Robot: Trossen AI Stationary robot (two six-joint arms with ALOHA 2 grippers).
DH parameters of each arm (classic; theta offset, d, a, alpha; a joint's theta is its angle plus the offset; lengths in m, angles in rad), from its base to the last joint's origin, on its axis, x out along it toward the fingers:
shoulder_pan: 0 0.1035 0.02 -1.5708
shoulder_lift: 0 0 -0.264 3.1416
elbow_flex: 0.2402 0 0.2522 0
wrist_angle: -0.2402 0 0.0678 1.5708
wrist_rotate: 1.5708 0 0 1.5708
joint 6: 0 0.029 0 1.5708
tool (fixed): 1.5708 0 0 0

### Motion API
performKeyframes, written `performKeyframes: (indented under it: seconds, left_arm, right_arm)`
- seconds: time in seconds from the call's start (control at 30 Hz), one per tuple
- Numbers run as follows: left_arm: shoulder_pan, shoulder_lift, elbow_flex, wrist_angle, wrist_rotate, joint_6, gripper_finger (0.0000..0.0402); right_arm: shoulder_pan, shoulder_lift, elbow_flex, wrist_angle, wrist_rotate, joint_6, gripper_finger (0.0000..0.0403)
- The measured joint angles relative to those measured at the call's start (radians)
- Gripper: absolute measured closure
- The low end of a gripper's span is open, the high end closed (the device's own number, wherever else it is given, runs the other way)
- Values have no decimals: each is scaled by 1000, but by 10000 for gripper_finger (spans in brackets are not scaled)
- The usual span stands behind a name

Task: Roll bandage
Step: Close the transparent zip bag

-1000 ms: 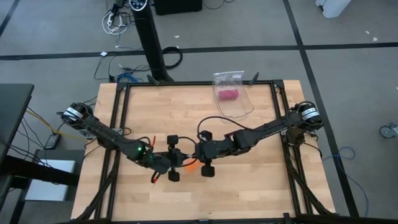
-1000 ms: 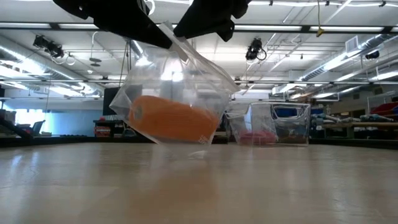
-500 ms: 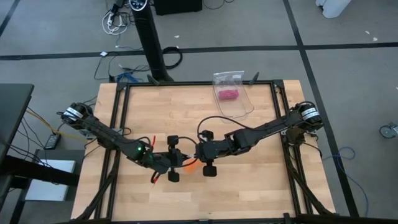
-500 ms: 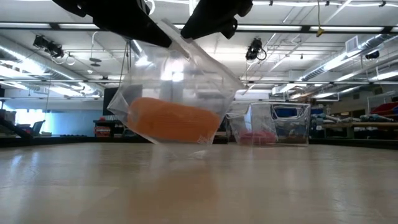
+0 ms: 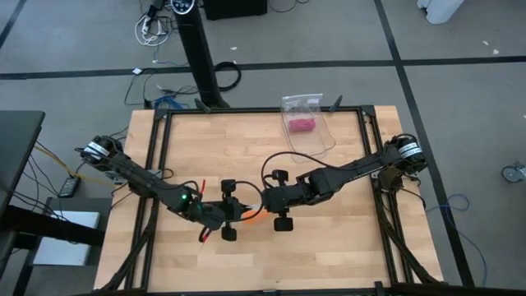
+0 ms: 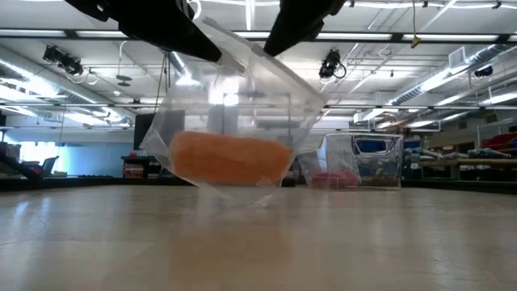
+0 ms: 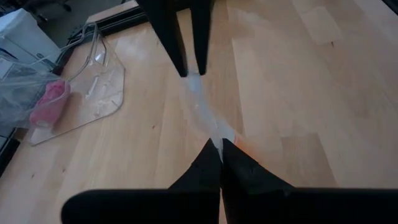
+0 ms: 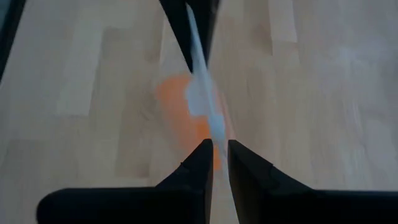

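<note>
Bandage (image 6: 231, 159), rolled, sits inside clear bag (image 6: 242, 105) hanging mid-tabletop. Left gripper (image 7: 220, 147) pinched shut on bag's top edge; right gripper (image 8: 215, 144) fingers slightly parted around the same edge. Second bag (image 5: 306, 125) at far edge holds pink bundle (image 5: 301, 125).

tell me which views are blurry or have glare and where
Low view: ceiling strip lights glare through the clear bag, and the bandage inside looks soft-edged. Right wrist view: the bandage is an out-of-focus orange smear and the bag edge a pale streak. Left wrist view: sharper, with the pink bundle clear. High view: even light, no glare.
</note>
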Motion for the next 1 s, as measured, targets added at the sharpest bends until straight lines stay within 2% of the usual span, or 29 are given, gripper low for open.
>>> performKeyframes:
  seconds: [0.33, 0.57, 0.77, 1.0]
  left_arm:
    - [0, 0, 0, 3, 17, 2, 400]
    - [0, 0, 0, 6, 17, 3, 400]
    - [0, 0, 0, 10, 22, 3, 400]
    - [0, 0, 0, 24, 23, 3, 400]
  right_arm:
    - [8, -3, 1, -87, 8, 41, 350]
    - [26, -8, 57, -65, 63, 15, 314]
    - [16, -2, 59, -37, -6, -1, 282]
    - [2, 1, 41, -2, -29, -2, 279]
